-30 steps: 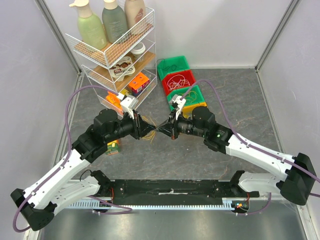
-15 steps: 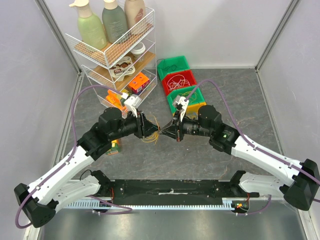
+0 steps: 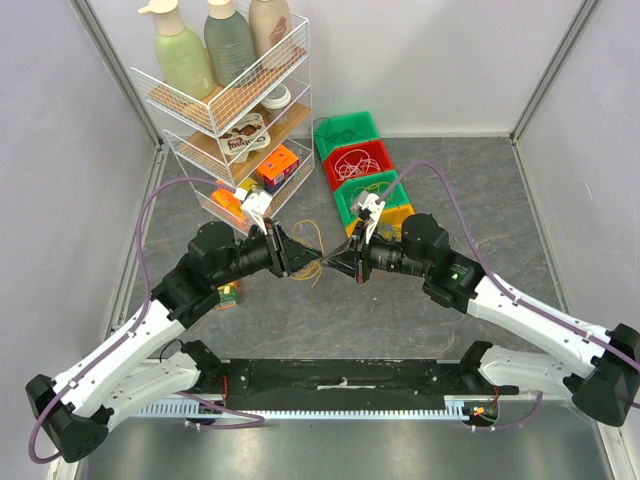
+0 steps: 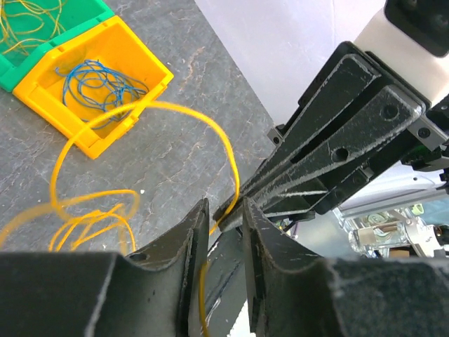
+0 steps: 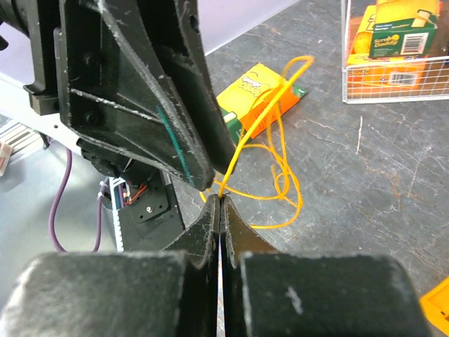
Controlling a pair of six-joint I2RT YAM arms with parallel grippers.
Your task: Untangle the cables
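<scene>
RIGHT: I had right gripper (image 5: 219, 199) clamped on yellow cable (image 4: 233, 168) | LEFT: left gripper (image 4: 224, 214) jaws close around it, couldn't tell if gripping | TODO: loops hung tangled above table (image 4: 175, 158)

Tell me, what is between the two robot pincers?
Only a thin yellow cable: the right pincer pinches it shut, and it runs on between the left pincer's parted fingers. Both wrist views show it.

Robotics lab test cell: pale walls (image 3: 450, 60) on aluminium posts (image 3: 550, 68) enclose a grey tabletop (image 3: 520, 200), with a stocked wire rack (image 3: 285, 50) and colour-coded bins (image 3: 350, 127).
</scene>
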